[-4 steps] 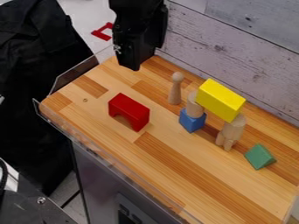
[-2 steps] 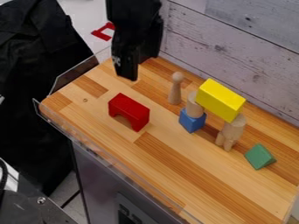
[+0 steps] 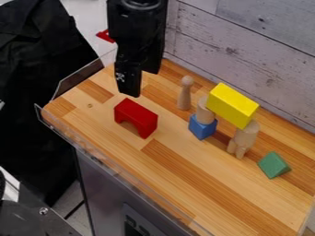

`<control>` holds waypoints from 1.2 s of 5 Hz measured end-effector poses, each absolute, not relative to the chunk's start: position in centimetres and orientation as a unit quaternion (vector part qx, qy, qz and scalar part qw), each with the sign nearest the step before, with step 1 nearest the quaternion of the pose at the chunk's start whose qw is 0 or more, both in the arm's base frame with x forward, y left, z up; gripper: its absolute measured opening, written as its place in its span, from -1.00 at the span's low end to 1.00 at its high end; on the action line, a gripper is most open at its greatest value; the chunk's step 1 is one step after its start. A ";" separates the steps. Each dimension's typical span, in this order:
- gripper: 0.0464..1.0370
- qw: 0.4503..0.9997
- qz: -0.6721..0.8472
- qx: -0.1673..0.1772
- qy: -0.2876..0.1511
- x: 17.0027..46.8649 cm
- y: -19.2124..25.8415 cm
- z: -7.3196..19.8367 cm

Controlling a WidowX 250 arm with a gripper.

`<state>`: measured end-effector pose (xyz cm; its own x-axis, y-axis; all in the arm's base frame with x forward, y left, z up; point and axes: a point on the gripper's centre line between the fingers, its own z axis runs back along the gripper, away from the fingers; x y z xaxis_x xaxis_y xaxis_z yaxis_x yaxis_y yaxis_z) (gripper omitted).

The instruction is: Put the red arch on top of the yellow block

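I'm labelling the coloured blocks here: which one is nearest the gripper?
The red arch, standing on the wooden tabletop just below the gripper in the picture; the blue block, yellow block and green wedge are all farther right.

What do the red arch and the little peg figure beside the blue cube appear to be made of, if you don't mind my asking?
The red arch looks like painted wood, evenly coloured with a slight sheen, though plastic is possible. The peg figure seems to be bare, unpainted wood, judging by its pale tan colour.
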<state>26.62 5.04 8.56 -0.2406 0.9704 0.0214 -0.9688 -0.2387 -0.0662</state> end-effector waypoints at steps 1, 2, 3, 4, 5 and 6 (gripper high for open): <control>0.92 0.624 0.781 -0.027 -0.021 27.2 5.9 7.3; 0.92 0.637 0.770 -0.035 0.013 27.6 6.7 5.1; 0.92 0.642 0.765 -0.034 0.033 27.4 6.8 3.9; 0.92 0.648 0.761 -0.023 0.041 27.4 7.0 3.0; 0.92 0.649 0.759 -0.016 0.050 27.1 6.9 2.8; 0.92 0.647 0.761 -0.003 0.049 26.9 7.1 2.7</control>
